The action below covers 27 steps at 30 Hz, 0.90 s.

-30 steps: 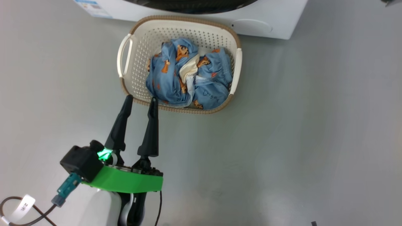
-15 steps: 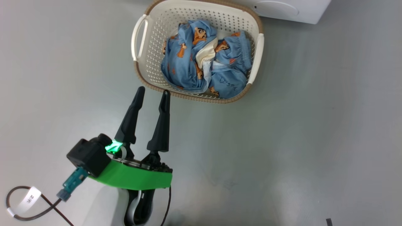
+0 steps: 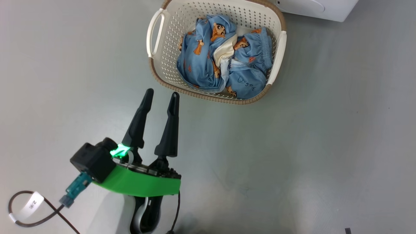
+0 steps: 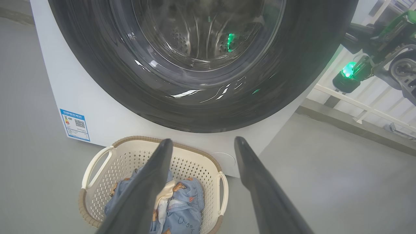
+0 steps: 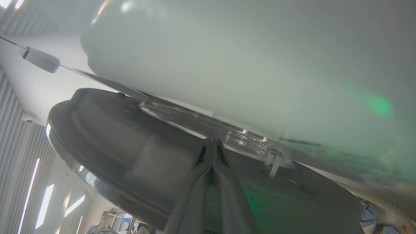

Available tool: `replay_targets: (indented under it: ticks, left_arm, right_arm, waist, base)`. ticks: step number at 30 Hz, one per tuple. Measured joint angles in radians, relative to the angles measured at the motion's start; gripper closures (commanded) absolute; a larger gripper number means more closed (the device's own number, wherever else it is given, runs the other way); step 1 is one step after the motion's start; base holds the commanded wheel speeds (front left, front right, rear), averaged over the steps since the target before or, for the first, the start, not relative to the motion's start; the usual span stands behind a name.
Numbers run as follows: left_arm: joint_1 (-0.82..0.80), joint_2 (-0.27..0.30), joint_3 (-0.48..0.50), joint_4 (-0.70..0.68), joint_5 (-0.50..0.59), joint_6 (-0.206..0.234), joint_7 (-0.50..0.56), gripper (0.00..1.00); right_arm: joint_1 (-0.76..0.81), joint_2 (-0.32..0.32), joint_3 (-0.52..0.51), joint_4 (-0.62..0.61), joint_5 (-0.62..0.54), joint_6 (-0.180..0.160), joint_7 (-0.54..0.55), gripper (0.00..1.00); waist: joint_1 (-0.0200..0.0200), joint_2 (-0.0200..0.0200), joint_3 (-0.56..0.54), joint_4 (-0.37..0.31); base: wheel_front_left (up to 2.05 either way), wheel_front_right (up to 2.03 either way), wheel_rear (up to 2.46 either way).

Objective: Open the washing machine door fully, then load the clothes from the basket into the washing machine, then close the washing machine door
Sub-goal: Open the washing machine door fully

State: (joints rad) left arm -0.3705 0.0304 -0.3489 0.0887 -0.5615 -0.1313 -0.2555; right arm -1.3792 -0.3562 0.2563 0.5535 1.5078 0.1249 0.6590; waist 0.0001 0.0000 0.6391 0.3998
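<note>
Looking down from the head: the left gripper (image 3: 161, 94) points up the picture, its two dark fingers spread apart with nothing between them. Just beyond the fingertips and a little to their right, the basket (image 3: 208, 96) sits on a grey floor (image 3: 325, 146), near the tips but apart from them. The clothes (image 3: 224, 58) lie bundled inside it, blue with orange figures and a fold of cream cloth. Past the basket's far side shows a white corner of the washer (image 3: 320, 8). Behind the wrist, a white-tagged cable (image 3: 30, 205) loops on the floor.

Along the left fingers: they stand wide and empty. The basket lies below the tips, partly behind the left-hand finger, clothes inside. Above the tips is the round black door (image 4: 201, 65), its glass bowl showing drum holes; it seems to lie against the washer's white front. A blue label (image 4: 75, 124) sits well left of the fingers. Far to their right, the right arm (image 4: 377, 48), lit green, is beside the door's edge.

Along the right fingers: the right gripper (image 5: 213, 143) is pressed shut, empty, its tips at the black door near the seam with the white front. Contact cannot be told.
</note>
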Motion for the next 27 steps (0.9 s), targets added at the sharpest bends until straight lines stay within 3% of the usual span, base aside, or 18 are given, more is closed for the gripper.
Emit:
replay_targets:
  ticks: [27]
  left_arm:
    - [0.037,0.000,0.030,0.009,0.046,0.000,0.000,0.00]
  right_arm:
    - [0.248,0.035,0.080,-0.096,0.051,0.000,0.044,1.00]
  waist:
    - [-0.0001,0.0000,-0.146,-0.038]
  base:
    - [0.00,0.00,0.00]
